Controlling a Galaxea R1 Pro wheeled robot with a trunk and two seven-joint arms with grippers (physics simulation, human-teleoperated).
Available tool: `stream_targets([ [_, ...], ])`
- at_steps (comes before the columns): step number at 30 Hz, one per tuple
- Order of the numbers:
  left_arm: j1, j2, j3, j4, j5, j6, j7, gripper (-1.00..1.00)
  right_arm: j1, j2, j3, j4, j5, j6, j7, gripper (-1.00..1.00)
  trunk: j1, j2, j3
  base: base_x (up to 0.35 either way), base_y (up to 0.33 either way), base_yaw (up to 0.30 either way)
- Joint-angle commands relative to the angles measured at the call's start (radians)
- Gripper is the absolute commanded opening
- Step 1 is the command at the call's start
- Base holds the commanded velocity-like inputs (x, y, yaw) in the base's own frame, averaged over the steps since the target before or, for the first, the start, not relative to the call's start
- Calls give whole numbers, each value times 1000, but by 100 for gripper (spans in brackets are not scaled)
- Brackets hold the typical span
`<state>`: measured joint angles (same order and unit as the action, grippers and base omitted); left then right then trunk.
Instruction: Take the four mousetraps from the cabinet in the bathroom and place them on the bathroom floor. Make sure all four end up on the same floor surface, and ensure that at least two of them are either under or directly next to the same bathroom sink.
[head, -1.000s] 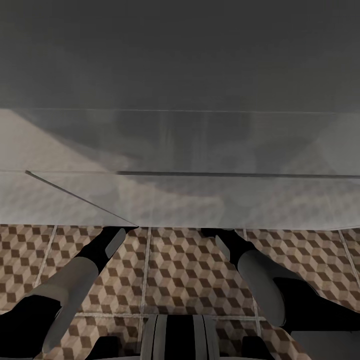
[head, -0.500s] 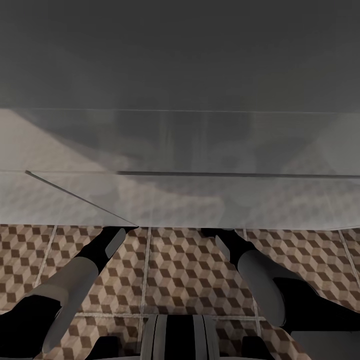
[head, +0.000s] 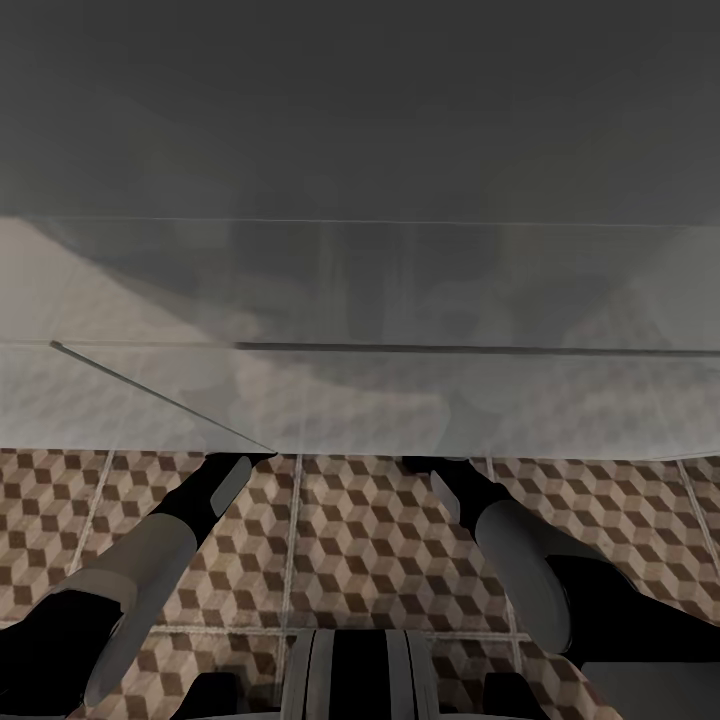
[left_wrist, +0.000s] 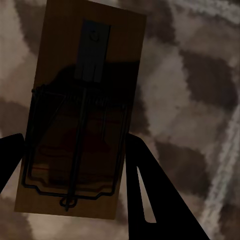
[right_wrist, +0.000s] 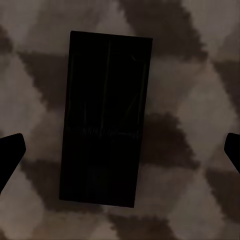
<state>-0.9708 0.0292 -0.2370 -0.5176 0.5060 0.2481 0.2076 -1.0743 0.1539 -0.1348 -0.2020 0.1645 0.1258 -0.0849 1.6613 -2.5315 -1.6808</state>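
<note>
Left gripper (left_wrist: 75, 165) jaws closed on either side of mousetrap (left_wrist: 80, 110) above bathroom floor (left_wrist: 200, 100), holding it; right gripper (right_wrist: 120, 150) spread, for placement.

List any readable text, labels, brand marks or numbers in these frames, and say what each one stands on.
None can be read.
The mousetrap between the left gripper's fingers has a dark metal plate with a small faint curved mark, too blurred to read.
The other mousetrap, on the bathroom floor, is too dark to show any print.
</note>
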Motion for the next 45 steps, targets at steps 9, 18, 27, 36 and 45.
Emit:
stream_targets([
  [9, 0, 2, -8, -2, 9, 3, 9, -100, -1, 1, -8, -2, 10, 5, -1, 100, 0, 0, -1, 0, 0, 0],
  [18, 0, 2, -8, -2, 9, 3, 9, -100, 0, 1, -8, -2, 10, 5, -1, 100, 0, 0, -1, 0, 0, 0],
  [27, 0, 3, -8, -2, 9, 3, 9, -100, 0, 1, -8, -2, 10, 5, -1, 100, 0, 0, -1, 0, 0, 0],
  [36, 0, 3, -8, -1, 9, 3, 10, 100, 0, 1, -8, -2, 10, 5, -1, 100, 0, 0, -1, 0, 0, 0],
  [45, 0, 3, -8, -2, 9, 3, 9, 100, 0, 1, -8, -2, 10, 5, -1, 100, 0, 0, -1, 0, 0, 0],
])
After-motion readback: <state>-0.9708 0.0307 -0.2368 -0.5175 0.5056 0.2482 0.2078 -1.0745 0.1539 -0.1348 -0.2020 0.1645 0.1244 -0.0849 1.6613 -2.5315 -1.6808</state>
